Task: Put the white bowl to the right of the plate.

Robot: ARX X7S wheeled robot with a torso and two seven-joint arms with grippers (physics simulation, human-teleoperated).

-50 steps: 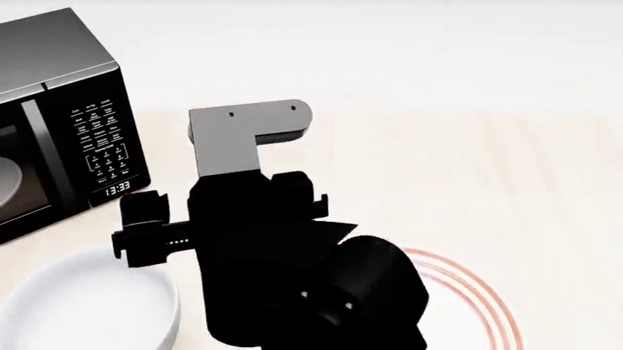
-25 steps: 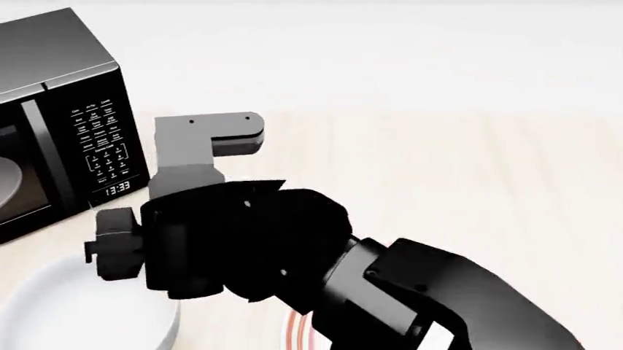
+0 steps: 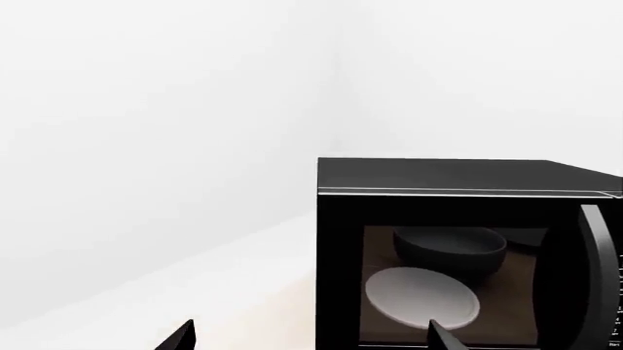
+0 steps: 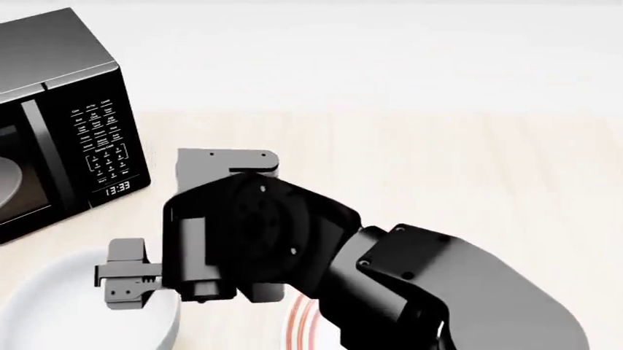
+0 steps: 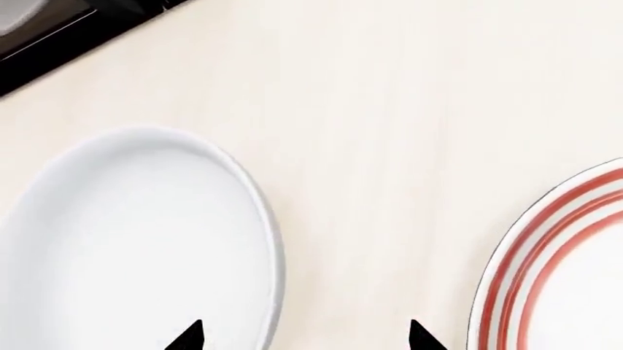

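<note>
A: The white bowl [image 4: 83, 310] sits at the head view's lower left, left of the plate [image 5: 559, 270], on the worktop [image 4: 438, 160].

B: What changed?

A: The right hand [image 5: 303, 337] has swung leftward and down over the bowl's right rim, fingers spread, nothing held. A grasp looks next.

B: Left hand [image 3: 309, 337]?

A: Spread, facing the microwave [image 3: 467, 248].

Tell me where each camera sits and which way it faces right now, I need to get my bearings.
Head view: on the robot's head, looking down over the table; the right arm covers most of the plate.
Left wrist view: near the left tool, facing the microwave door; only its fingertips show.
Right wrist view: above the right tool, looking down at the white bowl and plate; fingertips show.
Shared: head and right wrist views both show bowl, plate and microwave.
</note>
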